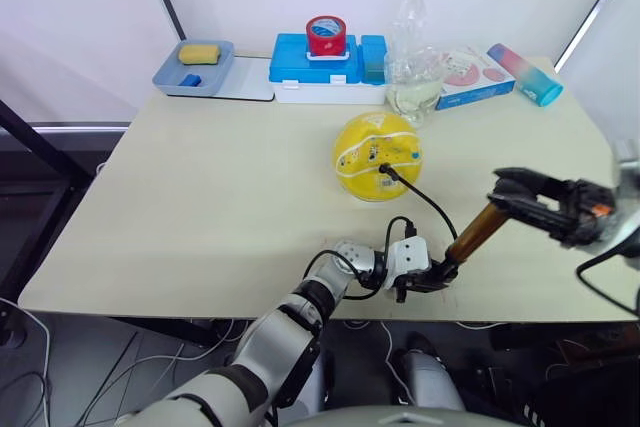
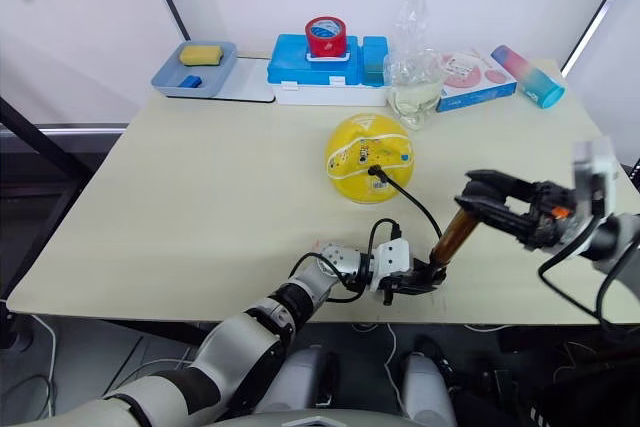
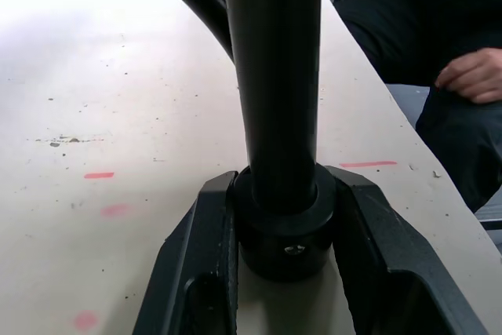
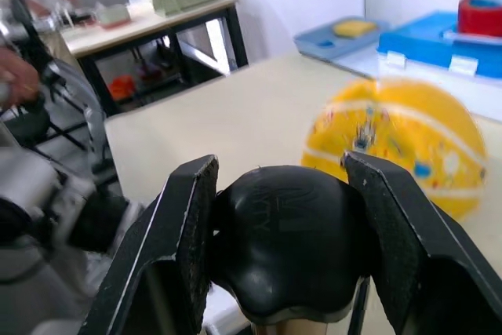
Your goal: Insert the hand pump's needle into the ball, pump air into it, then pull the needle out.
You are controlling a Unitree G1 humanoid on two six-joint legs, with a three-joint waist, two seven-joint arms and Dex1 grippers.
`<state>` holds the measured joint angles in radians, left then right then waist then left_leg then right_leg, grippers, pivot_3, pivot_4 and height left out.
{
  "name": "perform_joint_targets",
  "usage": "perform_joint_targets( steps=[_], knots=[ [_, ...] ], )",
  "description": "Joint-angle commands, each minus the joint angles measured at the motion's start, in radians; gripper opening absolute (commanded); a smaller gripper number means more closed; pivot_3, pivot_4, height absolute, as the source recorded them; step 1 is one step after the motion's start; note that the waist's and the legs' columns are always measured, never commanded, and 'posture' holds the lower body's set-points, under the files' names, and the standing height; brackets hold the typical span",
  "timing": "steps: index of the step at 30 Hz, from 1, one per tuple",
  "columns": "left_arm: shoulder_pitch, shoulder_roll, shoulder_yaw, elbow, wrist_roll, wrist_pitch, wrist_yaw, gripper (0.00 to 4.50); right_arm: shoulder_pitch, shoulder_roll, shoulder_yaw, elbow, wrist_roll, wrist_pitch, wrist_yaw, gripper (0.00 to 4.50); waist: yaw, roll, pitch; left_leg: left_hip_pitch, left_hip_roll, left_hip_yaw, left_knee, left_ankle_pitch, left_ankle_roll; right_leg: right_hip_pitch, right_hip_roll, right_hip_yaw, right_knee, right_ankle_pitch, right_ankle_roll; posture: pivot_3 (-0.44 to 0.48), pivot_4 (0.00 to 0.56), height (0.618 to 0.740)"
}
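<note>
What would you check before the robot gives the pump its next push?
1. Hose tip in the ball: ok, the hose ends at the ball's side.
2. Left fingers clamped on the pump's bottom end: ok.
3. Right fingers clamped on the handle: ok.
4. Hose free of kinks: ok, it hangs in a loose curve.
5. Ball fullness: cannot tell.
6. Nearby plastic bag out of the way: ok, behind the ball.
</note>
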<state>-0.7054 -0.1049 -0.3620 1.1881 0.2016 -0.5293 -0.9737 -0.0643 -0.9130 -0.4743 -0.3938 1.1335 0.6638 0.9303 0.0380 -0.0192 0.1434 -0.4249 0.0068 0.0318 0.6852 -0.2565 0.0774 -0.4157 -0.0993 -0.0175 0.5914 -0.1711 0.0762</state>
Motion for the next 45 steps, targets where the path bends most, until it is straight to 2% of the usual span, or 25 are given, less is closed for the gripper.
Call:
perform_joint_targets(
  steps=[1,5,8,14,21,26,33,37,45],
  knots=[
    [0.024,0.029,-0.024,0.04,0.042,0.023,-0.005,1.16,-0.061,-0.062,-0.138,0.001,0.116,0.057,-0.046,2.05,0.0,0.0,0.0,0.0,0.0,0.0,0.0,0.0,0.0,0.0,0.0,0.0,0.0,0.0,0.0,0.0,0.15,0.739],
    [0.022,0.029,-0.024,0.042,0.042,0.023,-0.006,1.16,-0.096,-0.091,-0.165,0.006,0.186,0.113,-0.075,2.05,-0.001,0.0,0.0,0.0,0.0,0.0,0.0,0.0,0.0,0.0,0.0,0.0,0.0,0.0,0.0,0.0,0.15,0.739],
    [0.022,0.029,-0.023,0.042,0.042,0.023,-0.005,1.16,-0.091,-0.078,-0.141,-0.011,0.169,0.122,-0.083,2.05,0.0,0.0,0.0,-0.002,0.0,0.0,0.0,0.0,0.0,-0.002,-0.001,0.0,0.0,0.0,0.0,0.0,0.15,0.739],
    [0.021,0.029,-0.023,0.042,0.042,0.023,-0.001,1.16,0.033,-0.017,0.03,-0.046,-0.09,0.019,-0.03,2.05,-0.001,-0.003,-0.002,-0.002,0.0,-0.001,0.0,0.0,0.0,-0.002,0.001,-0.001,0.0,0.0,0.0,0.0,0.15,0.739],
    [0.021,0.031,-0.022,0.041,0.043,0.019,0.004,1.16,0.12,0.089,0.235,0.038,-0.382,-0.196,-0.003,2.05,-0.001,-0.003,-0.003,-0.001,0.0,-0.001,0.001,0.0,0.0,-0.001,0.001,-0.001,0.001,0.0,0.0,0.0,0.15,0.739],
    [0.023,0.031,-0.022,0.04,0.042,0.014,0.005,1.16,0.139,0.126,0.275,0.074,-0.452,-0.298,0.035,2.05,-0.002,-0.003,-0.003,0.0,0.0,-0.001,0.001,0.0,0.0,0.0,0.001,0.0,0.001,0.0,0.0,0.0,0.15,0.739],
    [0.028,0.036,-0.025,0.041,0.045,0.006,0.002,1.16,0.055,0.061,0.091,0.008,-0.209,-0.177,0.042,2.05,-0.001,-0.001,-0.002,0.002,0.0,-0.001,0.001,0.0,0.0,0.001,0.002,0.0,0.001,0.0,0.0,0.0,0.15,0.739],
    [0.03,0.037,-0.026,0.041,0.046,0.005,-0.001,1.16,-0.025,-0.014,-0.031,-0.005,-0.034,-0.061,0.013,2.05,-0.001,0.0,-0.001,0.0,0.0,-0.001,0.001,0.0,0.0,0.0,0.001,0.0,0.001,0.0,0.0,0.0,0.15,0.739],
    [0.028,0.04,-0.027,0.042,0.047,0.005,-0.003,1.16,-0.152,-0.111,-0.141,0.028,0.149,0.081,-0.042,2.05,-0.002,0.001,0.0,-0.001,0.0,0.0,0.001,0.0,0.0,-0.001,0.0,0.0,0.001,0.0,0.0,0.0,0.15,0.739]
  ],
)
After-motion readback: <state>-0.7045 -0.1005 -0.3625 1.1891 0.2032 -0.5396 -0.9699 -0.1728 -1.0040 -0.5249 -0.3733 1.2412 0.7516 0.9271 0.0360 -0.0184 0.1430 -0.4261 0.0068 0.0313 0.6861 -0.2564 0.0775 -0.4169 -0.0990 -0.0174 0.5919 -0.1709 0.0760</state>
